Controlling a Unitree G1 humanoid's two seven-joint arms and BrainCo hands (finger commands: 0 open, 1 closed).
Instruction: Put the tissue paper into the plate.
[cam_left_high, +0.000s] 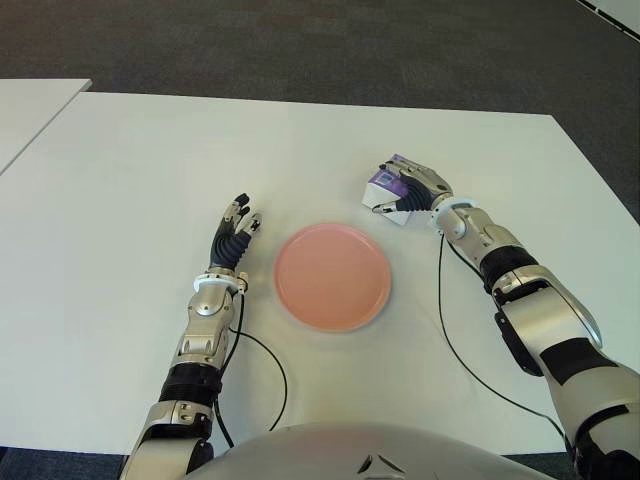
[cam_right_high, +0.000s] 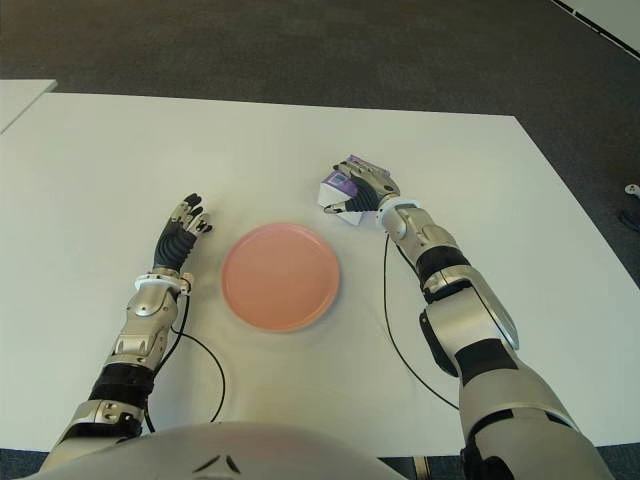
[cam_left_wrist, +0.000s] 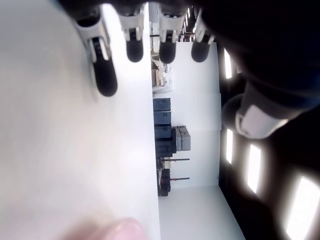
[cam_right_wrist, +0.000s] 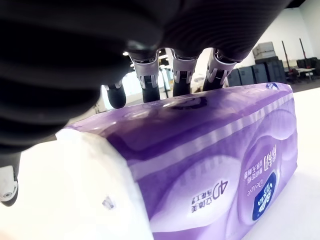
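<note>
A purple and white tissue paper pack (cam_left_high: 386, 187) shows to the right of and just beyond the pink plate (cam_left_high: 332, 276), which lies bare on the white table (cam_left_high: 150, 170). My right hand (cam_left_high: 392, 192) is open over the pack. In the right wrist view its fingers (cam_right_wrist: 150, 82) press along the top of the tissue pack (cam_right_wrist: 210, 165), which stands tilted. My left hand (cam_left_high: 238, 222) shows to the left of the plate, with straight fingers (cam_left_wrist: 105, 75) that hold nothing.
A second white table (cam_left_high: 30, 110) stands at the far left, across a narrow gap. Black cables (cam_left_high: 445, 330) trail from both wrists over the tabletop. Dark carpet (cam_left_high: 300, 40) lies beyond the far edge.
</note>
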